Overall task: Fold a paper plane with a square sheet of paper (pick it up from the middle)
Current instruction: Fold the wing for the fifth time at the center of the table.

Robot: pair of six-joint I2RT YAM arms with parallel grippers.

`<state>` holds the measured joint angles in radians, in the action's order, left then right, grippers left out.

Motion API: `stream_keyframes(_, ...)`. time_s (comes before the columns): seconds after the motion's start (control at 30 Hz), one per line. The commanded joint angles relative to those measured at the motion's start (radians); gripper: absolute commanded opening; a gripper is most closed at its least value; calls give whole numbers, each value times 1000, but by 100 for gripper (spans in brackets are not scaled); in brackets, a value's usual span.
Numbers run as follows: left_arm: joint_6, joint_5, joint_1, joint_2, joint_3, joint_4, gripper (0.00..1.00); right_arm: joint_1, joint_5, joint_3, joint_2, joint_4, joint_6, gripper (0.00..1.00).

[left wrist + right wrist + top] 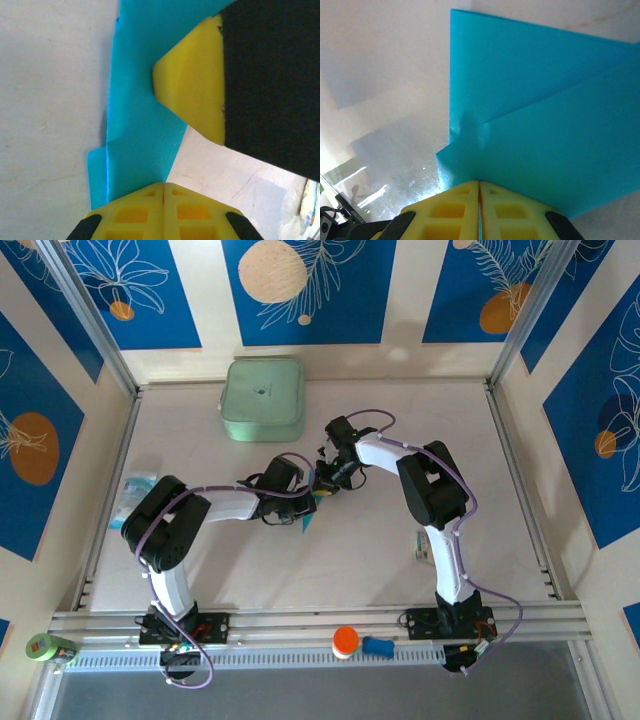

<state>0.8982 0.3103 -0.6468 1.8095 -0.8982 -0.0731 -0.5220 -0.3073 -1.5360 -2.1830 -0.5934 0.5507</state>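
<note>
From above: print on the packets (135, 492) by the left rail too small to read; cyan paper (308, 521) at mid-table, poking out just below the meeting left gripper (306, 490) and right gripper (326, 478).

At the left wrist: left gripper (163, 189) clenched on the folded paper's (140, 125) near end, right gripper's yellow finger (192, 95) touching its right edge.

At the right wrist: right gripper (479, 185) pinched shut on the paper's (535, 125) lower edge.

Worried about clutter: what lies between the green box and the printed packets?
Bare table lies between the green box and the packets, per the top view.
</note>
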Motion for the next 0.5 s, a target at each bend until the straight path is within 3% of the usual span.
stream_keyframes(0.0, 13, -55, -6, -10, 33, 23, 5, 6, -12, 21, -2, -13, 14, 9)
stream_keyframes(0.23, 24, -48, -5, -8, 71, 7, 2, 30, -12, 20, 102, 14, -11, 9)
stream_keyframes(0.47, 18, -33, -5, -13, 71, 1, 2, 31, 16, 9, 54, 0, -44, 9)
